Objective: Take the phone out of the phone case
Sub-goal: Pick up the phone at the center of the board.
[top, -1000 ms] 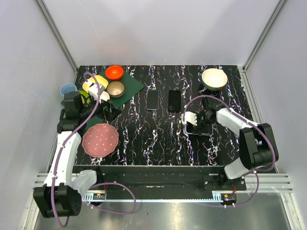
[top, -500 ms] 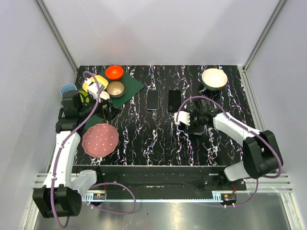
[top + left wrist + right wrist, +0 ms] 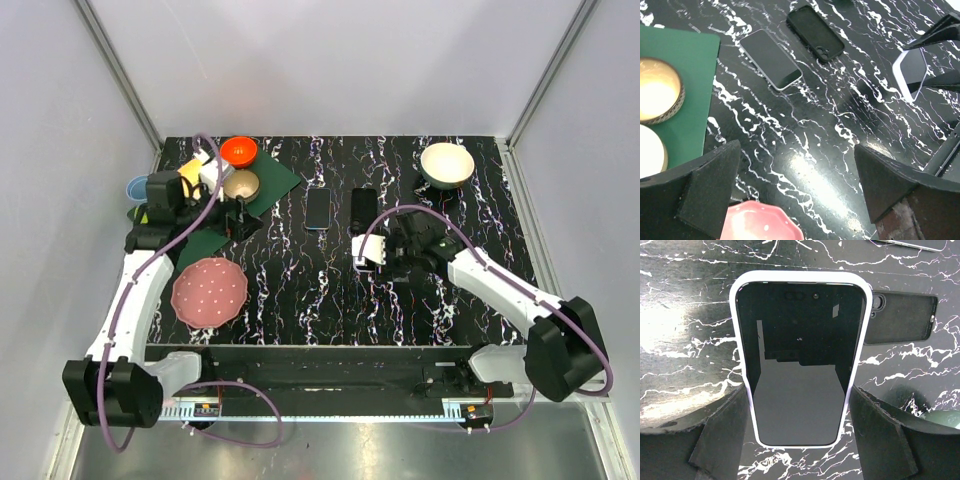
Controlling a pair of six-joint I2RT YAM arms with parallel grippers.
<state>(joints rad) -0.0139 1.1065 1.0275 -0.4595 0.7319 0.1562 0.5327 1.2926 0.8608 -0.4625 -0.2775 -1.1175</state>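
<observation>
My right gripper [image 3: 378, 250] is shut on a phone in a white case [image 3: 364, 250] and holds it above the table, just in front of the black case. In the right wrist view the cased phone [image 3: 800, 357] sits screen up between my two fingers [image 3: 722, 432]. It also shows in the left wrist view [image 3: 912, 75]. My left gripper [image 3: 236, 214] is open and empty over the left part of the table, its jaws wide apart in the left wrist view [image 3: 800, 185].
A bare phone [image 3: 318, 208] and an empty black case [image 3: 364, 209] lie side by side mid-table. A pink plate [image 3: 209, 291] is at the front left. Bowls [image 3: 241, 184] sit on a green mat [image 3: 268, 180] at the back left. A cream bowl [image 3: 446, 163] is at the back right.
My right arm has carried the white-cased phone to the left, toward the table's middle. My left arm has shifted only slightly toward the back and right.
</observation>
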